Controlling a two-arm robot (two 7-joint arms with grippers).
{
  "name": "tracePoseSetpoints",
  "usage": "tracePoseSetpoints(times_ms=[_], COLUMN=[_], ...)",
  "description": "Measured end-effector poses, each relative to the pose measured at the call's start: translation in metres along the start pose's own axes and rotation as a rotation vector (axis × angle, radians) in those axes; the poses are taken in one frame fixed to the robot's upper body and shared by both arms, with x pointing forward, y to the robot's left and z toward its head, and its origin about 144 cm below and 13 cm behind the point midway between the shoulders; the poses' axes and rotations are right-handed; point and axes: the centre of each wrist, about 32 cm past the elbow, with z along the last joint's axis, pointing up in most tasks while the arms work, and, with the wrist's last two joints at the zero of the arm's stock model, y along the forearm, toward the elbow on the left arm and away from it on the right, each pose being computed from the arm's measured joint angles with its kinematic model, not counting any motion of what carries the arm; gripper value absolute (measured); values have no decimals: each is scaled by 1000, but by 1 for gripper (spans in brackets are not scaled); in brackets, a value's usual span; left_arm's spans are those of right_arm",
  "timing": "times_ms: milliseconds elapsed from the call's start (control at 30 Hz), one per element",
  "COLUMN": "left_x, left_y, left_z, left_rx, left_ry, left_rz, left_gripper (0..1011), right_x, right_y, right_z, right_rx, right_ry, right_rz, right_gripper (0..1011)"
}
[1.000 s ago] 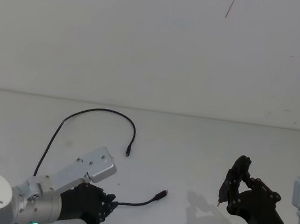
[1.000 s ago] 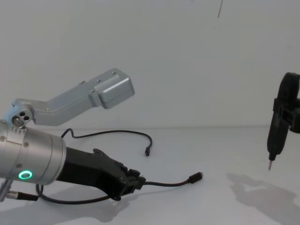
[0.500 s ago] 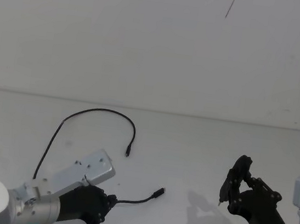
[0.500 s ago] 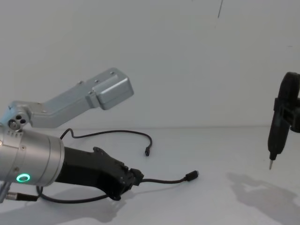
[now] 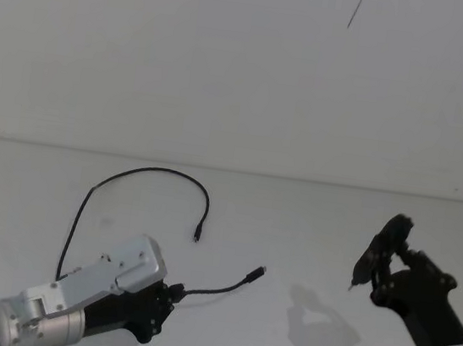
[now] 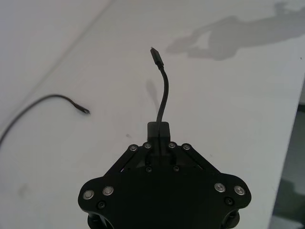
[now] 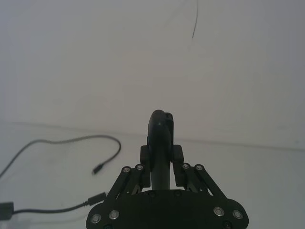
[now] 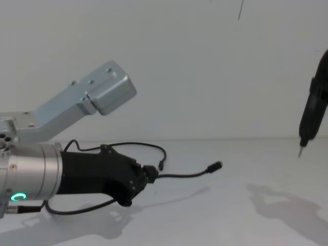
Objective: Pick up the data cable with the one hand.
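— At the near left of the worktop [image 5: 310, 226], the data cable [image 5: 168, 171] is caught a short way back from its near plug [image 8: 214, 166], and that plug now rides in the air with its shadow below. A second ago it sat much lower!

— What's holding it?

— The left gripper [image 8: 148, 173], fingers pinched tight on the cord; the left wrist view shows the cord running straight out from between them. It has come up and drawn back a little.

— And the rest?

— The far loop and far plug [image 5: 197, 237] lie on the worktop as before. I'd call the grasp made and the lift only begun.

— The other arm?

— The right gripper [image 5: 386, 266], fingers clamped on its pen-like tool [image 8: 312, 107], has drifted higher, well apart.
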Motion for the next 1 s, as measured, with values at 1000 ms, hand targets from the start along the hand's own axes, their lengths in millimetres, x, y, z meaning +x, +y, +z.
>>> tracePoseSetpoints(times_ms=[1000], left_x=[6], left_y=[19], left_z=[-27], left_rx=[-328], left_ry=[-185], left_rz=[140], left_gripper=[20], right_x=[2], right_y=[26], right_z=[38], right_rx=[166], right_ry=[129], right_rz=[50], right_gripper=[269])
